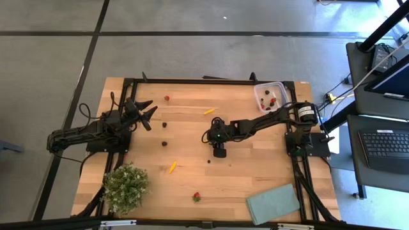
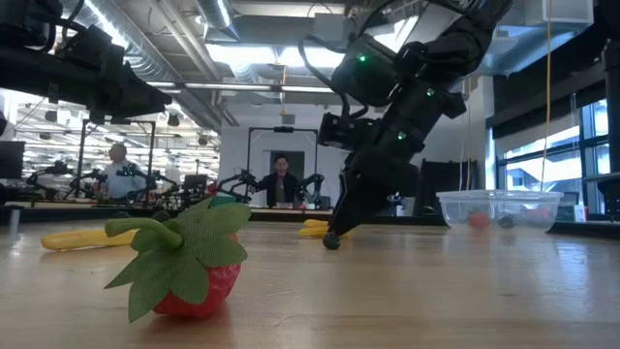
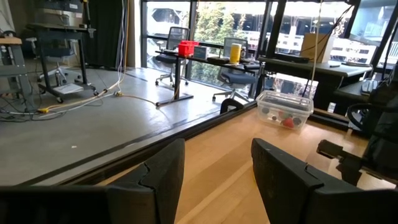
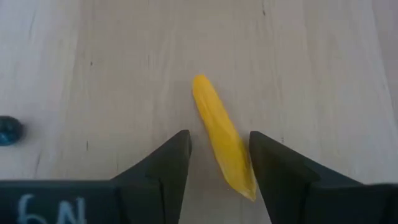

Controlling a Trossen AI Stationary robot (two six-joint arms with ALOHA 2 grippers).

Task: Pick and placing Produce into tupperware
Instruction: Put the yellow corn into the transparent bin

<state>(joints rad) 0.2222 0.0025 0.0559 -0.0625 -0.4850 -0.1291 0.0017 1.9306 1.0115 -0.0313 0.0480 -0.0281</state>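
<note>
1. Right arm: reaches from its base at the table's right edge out to the middle of the table [image 1: 192, 89], forearm bent downward. The right gripper [image 4: 219, 135] points down at the wood, its tip at or just above the surface in the low view.
2. Right gripper state: fingers [image 4: 165, 168] apart, straddling a yellow sliver [image 4: 224, 146] that lies flat on the wood. The sliver sits close against one finger, with a gap to the other. It is not pinched yet.
3. Left arm: folded at the table's left edge. The left gripper [image 1: 144, 112] is raised and aimed across the table, fingers [image 3: 155, 180] spread with nothing between them.
4. Tupperware [image 1: 270, 96]: far right corner, beside the right arm's base, with a few red and dark pieces inside.
5. Loose produce on the wood:
   - a dark berry [image 4: 9, 131] just off to one side of the right gripper
   - a second yellow sliver [image 1: 209, 111] beyond the gripper
   - a third sliver [image 1: 172, 167] nearer the front
   - two dark berries [image 1: 164, 134] between the arms
   - a strawberry [image 1: 167, 98] near the left gripper
   - another strawberry [image 2: 189, 276] at the front edge
6. Other items: a bushy plant [image 1: 126, 186] at the front left and a grey-green cloth [image 1: 273, 203] at the front right, both well apart from the grippers.
</note>
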